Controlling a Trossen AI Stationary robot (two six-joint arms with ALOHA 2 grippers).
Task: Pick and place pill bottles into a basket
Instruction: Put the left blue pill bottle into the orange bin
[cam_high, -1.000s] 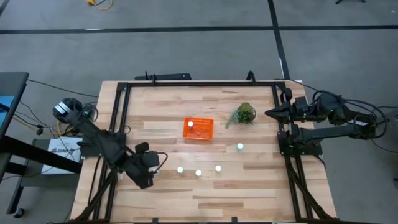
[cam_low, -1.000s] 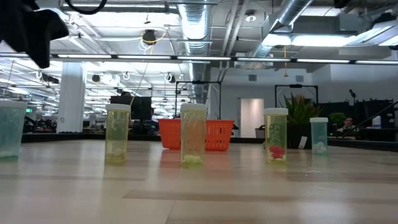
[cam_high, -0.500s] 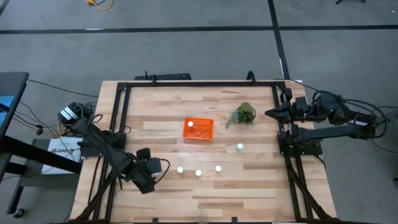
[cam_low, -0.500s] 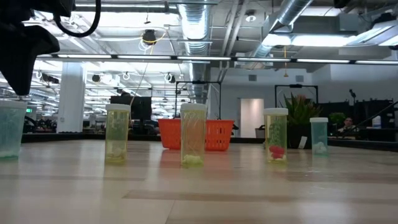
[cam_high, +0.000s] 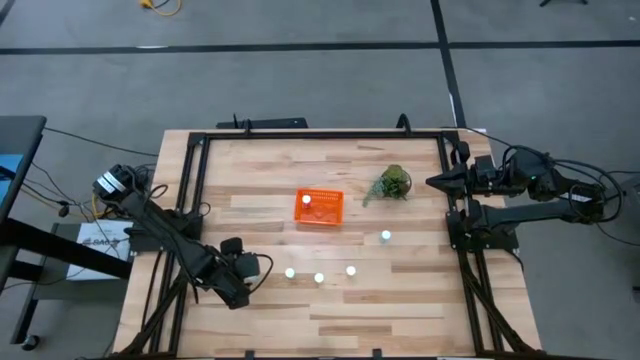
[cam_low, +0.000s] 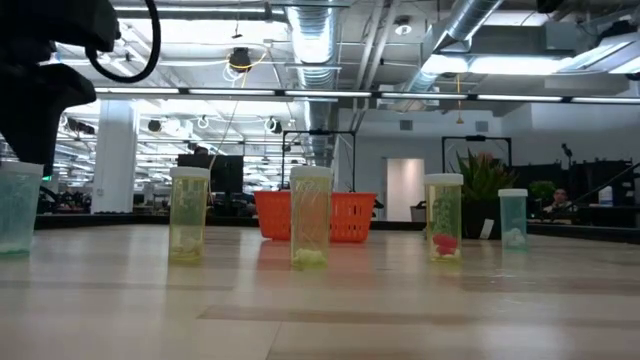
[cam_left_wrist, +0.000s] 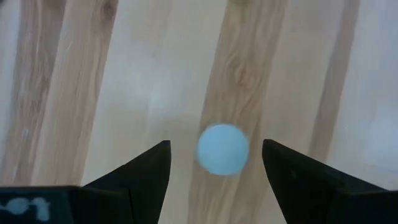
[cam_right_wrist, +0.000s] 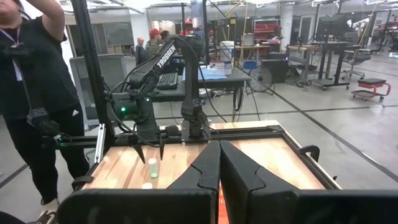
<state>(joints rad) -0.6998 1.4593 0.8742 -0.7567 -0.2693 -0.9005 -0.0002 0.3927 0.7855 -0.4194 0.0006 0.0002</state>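
Note:
Several pill bottles with pale caps stand on the wooden table: three in a row (cam_high: 319, 278) near the front, one (cam_high: 386, 236) to the right, and one cap (cam_high: 307, 200) inside the orange basket (cam_high: 335, 210). My left gripper (cam_high: 248, 270) is open above the leftmost bottle (cam_low: 18, 210). In the left wrist view its fingers (cam_left_wrist: 216, 144) stand on either side of that bottle's pale-blue cap (cam_left_wrist: 222, 149) without touching it. My right gripper (cam_high: 432, 182) is shut and empty at the table's right edge.
A green leafy plant (cam_high: 392, 184) stands right of the basket. A black frame (cam_high: 300, 135) runs around the table. In the right wrist view a person (cam_right_wrist: 31, 74) stands beyond the table's left side.
My left gripper has come down and a little toward the table's right, over the leftmost bottle. The bottles and the basket have stayed where they were.

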